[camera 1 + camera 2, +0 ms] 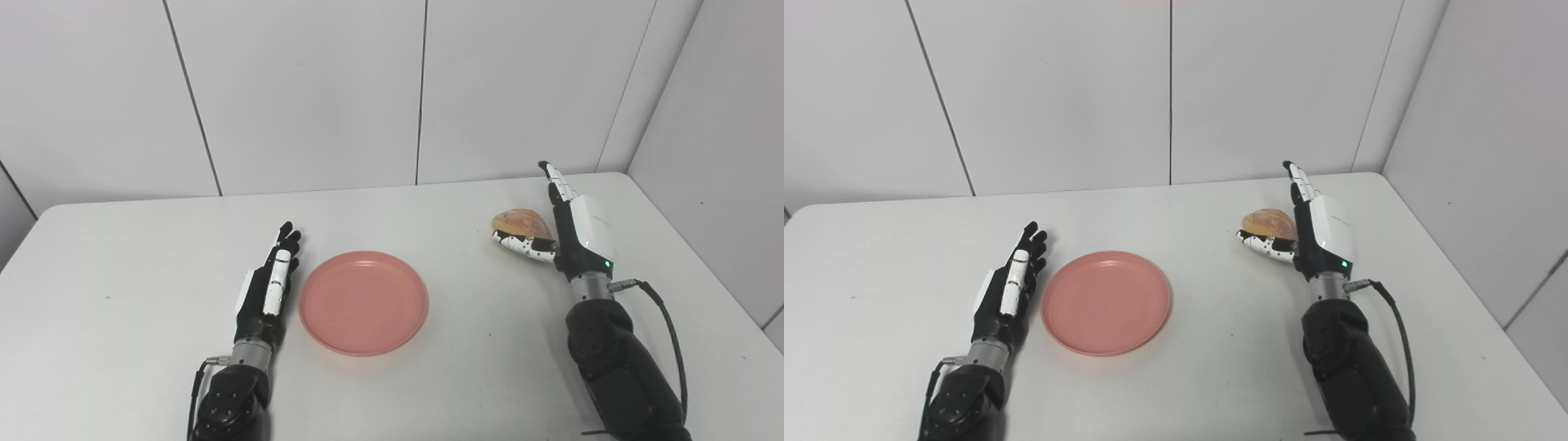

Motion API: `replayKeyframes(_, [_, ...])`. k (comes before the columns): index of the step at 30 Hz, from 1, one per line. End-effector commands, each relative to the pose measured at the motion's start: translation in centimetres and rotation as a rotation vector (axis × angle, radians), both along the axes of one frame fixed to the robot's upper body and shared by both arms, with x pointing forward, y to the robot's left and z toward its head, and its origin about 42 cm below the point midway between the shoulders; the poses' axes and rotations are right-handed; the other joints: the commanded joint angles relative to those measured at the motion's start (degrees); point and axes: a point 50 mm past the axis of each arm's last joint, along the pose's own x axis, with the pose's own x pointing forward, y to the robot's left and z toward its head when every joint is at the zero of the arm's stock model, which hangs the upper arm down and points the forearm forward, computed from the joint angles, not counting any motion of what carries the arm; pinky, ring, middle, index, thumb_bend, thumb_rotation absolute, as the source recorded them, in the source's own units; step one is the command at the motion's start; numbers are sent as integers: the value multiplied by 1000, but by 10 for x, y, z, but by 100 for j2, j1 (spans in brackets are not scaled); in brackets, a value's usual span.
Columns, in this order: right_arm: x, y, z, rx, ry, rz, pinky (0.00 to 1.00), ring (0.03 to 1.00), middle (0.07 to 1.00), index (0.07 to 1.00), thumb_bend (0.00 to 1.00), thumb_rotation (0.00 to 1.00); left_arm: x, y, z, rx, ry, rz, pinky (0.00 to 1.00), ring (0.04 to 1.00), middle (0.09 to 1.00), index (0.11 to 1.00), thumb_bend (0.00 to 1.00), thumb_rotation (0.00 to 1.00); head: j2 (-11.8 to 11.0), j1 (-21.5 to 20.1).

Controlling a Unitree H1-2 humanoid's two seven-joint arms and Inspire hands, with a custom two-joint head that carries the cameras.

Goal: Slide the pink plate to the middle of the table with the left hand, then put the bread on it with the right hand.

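The pink plate (363,302) lies empty near the middle of the white table (141,257). My left hand (269,285) is open, flat on its edge, fingers straight, just left of the plate's rim with a small gap. The bread (522,223), a brown roll, sits on the table at the right. My right hand (576,226) is open beside it: the palm stands upright against the roll's right side, the fingers point up and away, and the thumb (523,245) reaches across in front of the roll. The bread also shows in the right eye view (1269,222).
White wall panels (306,92) close off the far side of the table, and a side wall (723,153) runs along its right edge. A black cable (670,331) loops off my right forearm.
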Motion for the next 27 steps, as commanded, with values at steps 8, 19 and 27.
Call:
replayKeyframes(8, [22,-16,15,9,31,-19,751,862,912,919,686,299,-6,3,0,9,-12,-11,1000,987,968,956,401,1000,17,49])
replayKeyframes(19, [29,-18,5,22,41,14,666,773,836,835,604,215,-9,1,5,16,-10,-9,1000,986,968,956,403,1000,82,95])
replayKeyframes(27, [31,-11,2,58,-53,29,559,667,741,740,506,102,-8,1,5,13,-9,-8,1000,990,973,962,405,1000,112,86])
